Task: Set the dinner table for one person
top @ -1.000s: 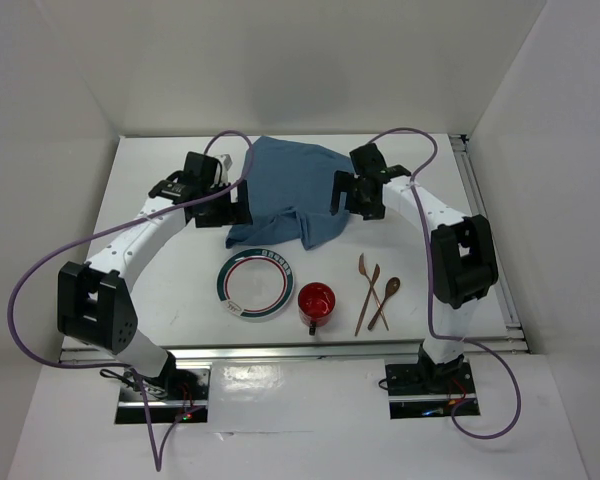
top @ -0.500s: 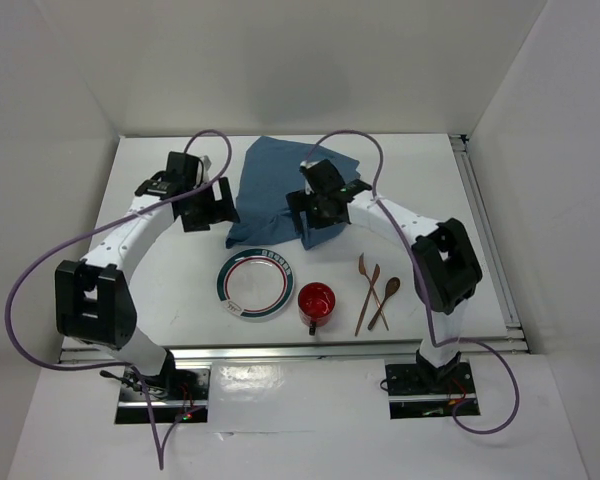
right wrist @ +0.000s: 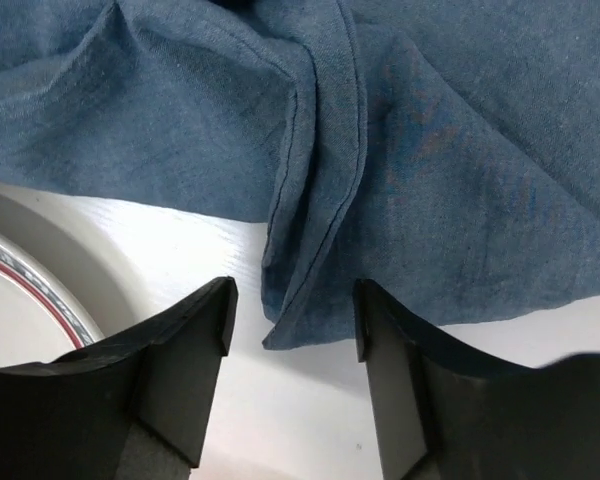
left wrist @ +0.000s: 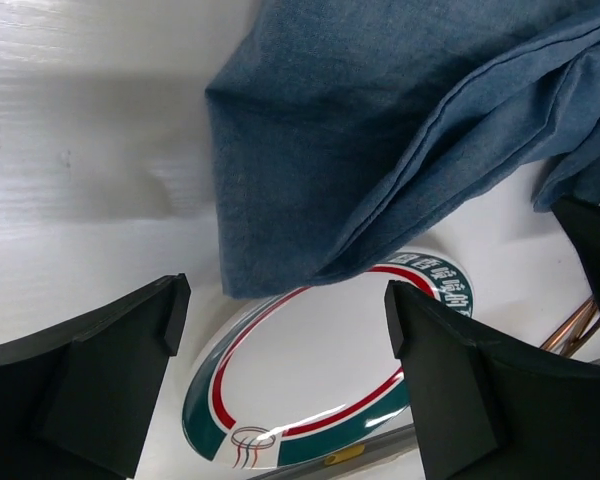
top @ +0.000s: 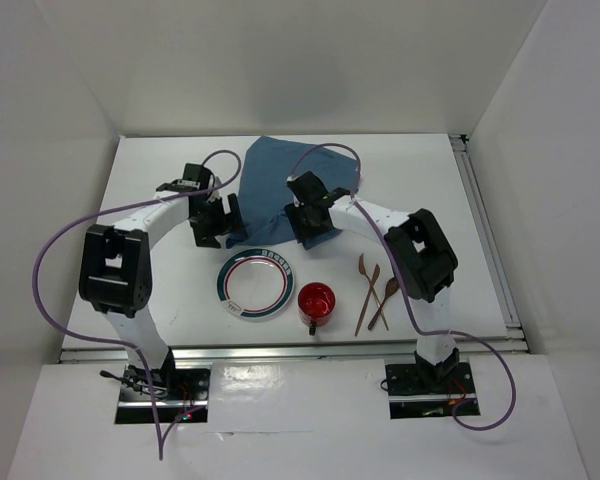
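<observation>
The dinner table [top: 160, 290] is a white top with rail edges. A crumpled blue cloth placemat [top: 275, 180] lies at its back middle. My left gripper [top: 223, 222] is open and empty at the cloth's near left corner [left wrist: 270, 250], just above the plate [left wrist: 320, 380]. My right gripper [top: 312, 226] is open, with the cloth's folded near corner [right wrist: 285, 320] between its jaws, unclamped. A white plate [top: 255, 284] with a green and red rim, a red cup [top: 316, 302] and wooden utensils [top: 375, 290] lie near the front.
The cloth's near edge lies just behind the plate's far rim [left wrist: 420, 262]. The plate's edge shows at the left of the right wrist view [right wrist: 20, 270]. White walls enclose the table on three sides. An aluminium rail [top: 485, 220] runs along the right edge.
My right gripper has moved left, from the cloth's right side to its near edge. My left gripper has swung nearer to the cloth's near left corner. The cloth is about as wide as before.
</observation>
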